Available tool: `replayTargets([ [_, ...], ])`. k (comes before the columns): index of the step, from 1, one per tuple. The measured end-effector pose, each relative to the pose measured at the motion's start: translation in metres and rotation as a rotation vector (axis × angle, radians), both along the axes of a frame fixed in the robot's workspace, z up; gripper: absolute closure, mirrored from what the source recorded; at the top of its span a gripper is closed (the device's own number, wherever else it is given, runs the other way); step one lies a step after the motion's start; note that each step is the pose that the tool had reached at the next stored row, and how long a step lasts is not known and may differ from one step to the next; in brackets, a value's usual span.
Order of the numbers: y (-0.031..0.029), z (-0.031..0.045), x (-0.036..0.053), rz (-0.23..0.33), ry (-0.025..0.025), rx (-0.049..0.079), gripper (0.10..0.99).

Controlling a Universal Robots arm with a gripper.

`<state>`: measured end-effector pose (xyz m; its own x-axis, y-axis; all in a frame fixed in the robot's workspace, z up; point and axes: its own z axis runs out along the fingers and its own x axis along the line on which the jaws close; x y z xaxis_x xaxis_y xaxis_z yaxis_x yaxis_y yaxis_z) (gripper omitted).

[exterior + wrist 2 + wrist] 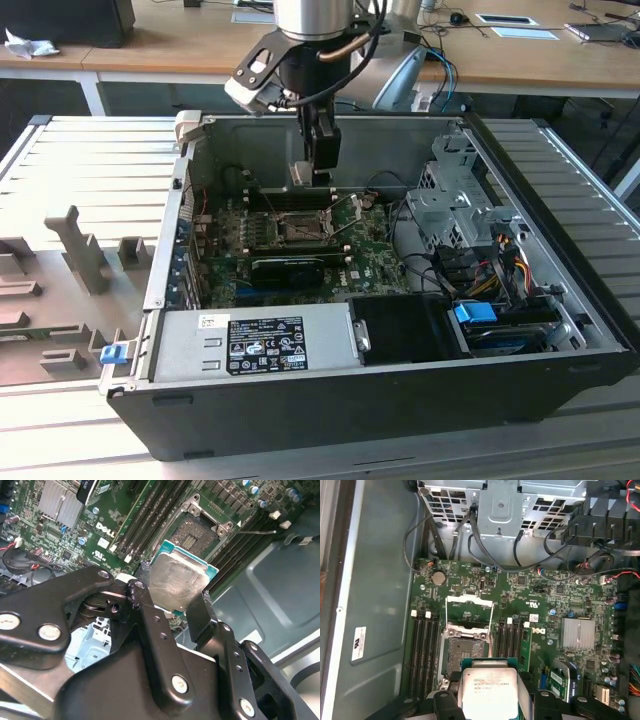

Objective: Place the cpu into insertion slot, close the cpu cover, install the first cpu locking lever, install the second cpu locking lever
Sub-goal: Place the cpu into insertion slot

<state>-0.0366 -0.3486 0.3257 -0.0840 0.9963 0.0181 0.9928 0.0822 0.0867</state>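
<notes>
Silvery-grey with a teal edge, the cpu is pinched at two opposite edges between the black fingers of the claw; it hangs in the air, tilted, clear of the green motherboard; the insertion slot lies near it, dark, open and bare; the cpu cover is swung back, just beyond the slot's far edge; black memory slots run along both sides of the socket; all of it sits inside an open computer case on a ribbed grey table; a power supply lines the near wall, towards the exterior view's left.
</notes>
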Motion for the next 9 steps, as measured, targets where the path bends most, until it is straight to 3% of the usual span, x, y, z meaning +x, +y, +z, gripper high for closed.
replayTargets([
  [4,0.0000,-0.0079,0.0000,0.000,-0.0068,-0.003,0.557],
  [9,0.0000,-0.0178,-0.0002,-0.031,-0.0068,-0.005,0.557],
])
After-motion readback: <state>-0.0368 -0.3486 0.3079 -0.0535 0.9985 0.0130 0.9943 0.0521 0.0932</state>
